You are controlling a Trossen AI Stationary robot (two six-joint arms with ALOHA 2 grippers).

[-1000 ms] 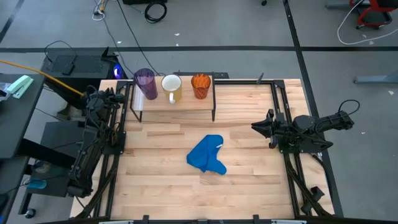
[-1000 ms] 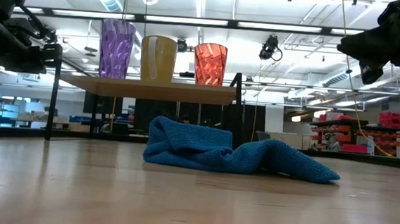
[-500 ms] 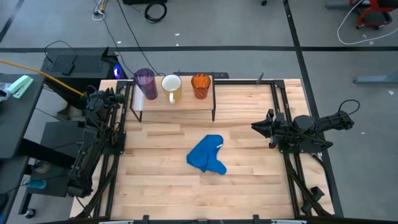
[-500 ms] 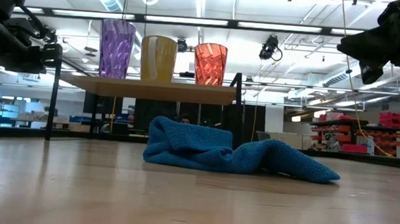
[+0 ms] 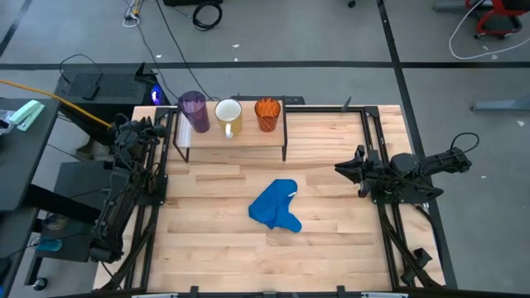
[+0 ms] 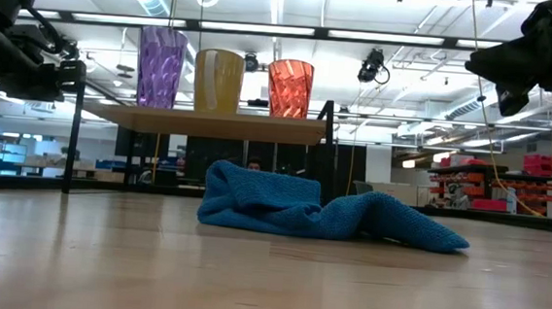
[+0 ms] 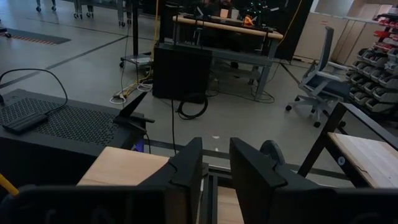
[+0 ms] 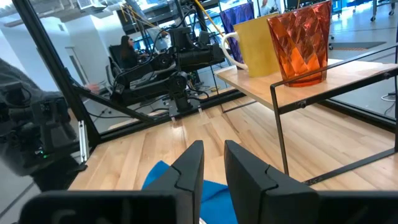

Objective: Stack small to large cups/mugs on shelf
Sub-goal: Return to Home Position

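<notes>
Three vessels stand upright in a row on the low wooden shelf (image 5: 232, 134) at the table's far side. They are a purple tumbler (image 5: 194, 110), a mug (image 5: 228, 116) that is yellow outside and white inside, and an orange cup (image 5: 267, 113). The low view shows the tumbler (image 6: 160, 67), mug (image 6: 219, 80) and cup (image 6: 289, 88) on the board (image 6: 205, 122). My left gripper (image 5: 157, 126) hovers at the table's left edge beside the shelf, slightly open. My right gripper (image 5: 341, 168) hovers at the right side, slightly open, pointing left. The right wrist view shows the mug (image 8: 258, 46) and cup (image 8: 301, 43).
A crumpled blue cloth (image 5: 276, 205) lies on the tabletop in front of the shelf, between the arms, and fills the middle of the low view (image 6: 311, 211). Black frame rails run along the table's left and right edges. Bare wood surrounds the cloth.
</notes>
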